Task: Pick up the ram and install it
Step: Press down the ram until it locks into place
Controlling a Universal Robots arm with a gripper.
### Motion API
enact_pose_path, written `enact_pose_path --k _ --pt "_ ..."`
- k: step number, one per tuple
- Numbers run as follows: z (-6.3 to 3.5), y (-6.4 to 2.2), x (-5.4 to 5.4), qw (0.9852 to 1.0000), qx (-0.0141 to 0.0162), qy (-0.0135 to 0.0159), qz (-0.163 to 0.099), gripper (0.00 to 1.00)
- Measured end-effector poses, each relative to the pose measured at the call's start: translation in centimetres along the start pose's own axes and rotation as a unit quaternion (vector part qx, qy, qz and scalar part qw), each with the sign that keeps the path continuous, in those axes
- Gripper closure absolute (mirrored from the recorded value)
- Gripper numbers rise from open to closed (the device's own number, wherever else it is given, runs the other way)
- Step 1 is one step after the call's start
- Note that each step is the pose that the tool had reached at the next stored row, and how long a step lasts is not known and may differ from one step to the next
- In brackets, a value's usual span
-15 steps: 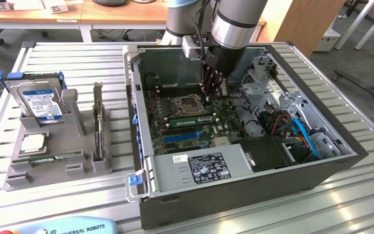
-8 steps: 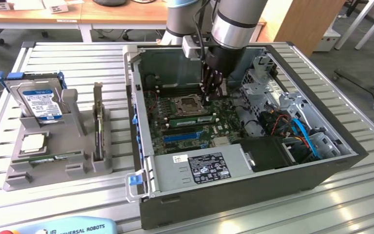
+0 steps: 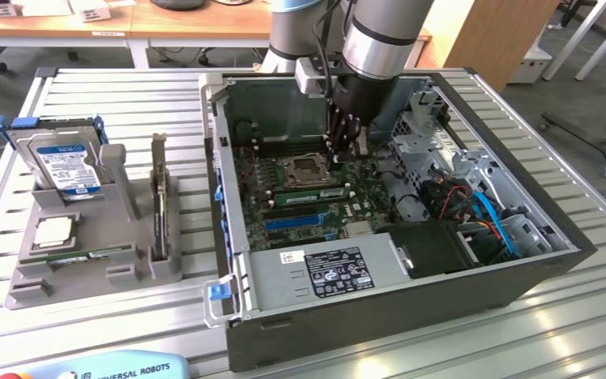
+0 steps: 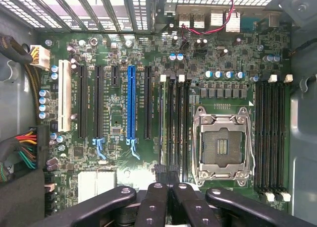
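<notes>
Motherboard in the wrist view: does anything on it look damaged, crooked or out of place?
Nothing looks broken, crooked or spilled. The motherboard looks tidy and its long slots run straight. The processor socket stands empty, with the shut gripper close beside it.

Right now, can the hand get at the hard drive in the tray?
Probably not directly. The hand is shut and down inside the case over the motherboard, and the case wall stands between it and the hard drive standing in the tray outside.
</notes>
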State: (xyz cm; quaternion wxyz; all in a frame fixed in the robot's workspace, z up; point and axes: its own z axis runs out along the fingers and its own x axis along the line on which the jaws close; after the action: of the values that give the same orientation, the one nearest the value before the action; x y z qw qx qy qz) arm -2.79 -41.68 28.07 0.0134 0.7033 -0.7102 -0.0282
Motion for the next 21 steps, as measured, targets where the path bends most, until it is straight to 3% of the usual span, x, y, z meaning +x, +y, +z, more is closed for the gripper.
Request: enact_pose_path --k 9,21 --pt "-0.01 -0.08 0.0 1.0000 0.0000 0.0000 0.000 0.90" --pt "-0.13 -2.36 0.0 1.0000 0.0000 0.0000 0.000 0.90"
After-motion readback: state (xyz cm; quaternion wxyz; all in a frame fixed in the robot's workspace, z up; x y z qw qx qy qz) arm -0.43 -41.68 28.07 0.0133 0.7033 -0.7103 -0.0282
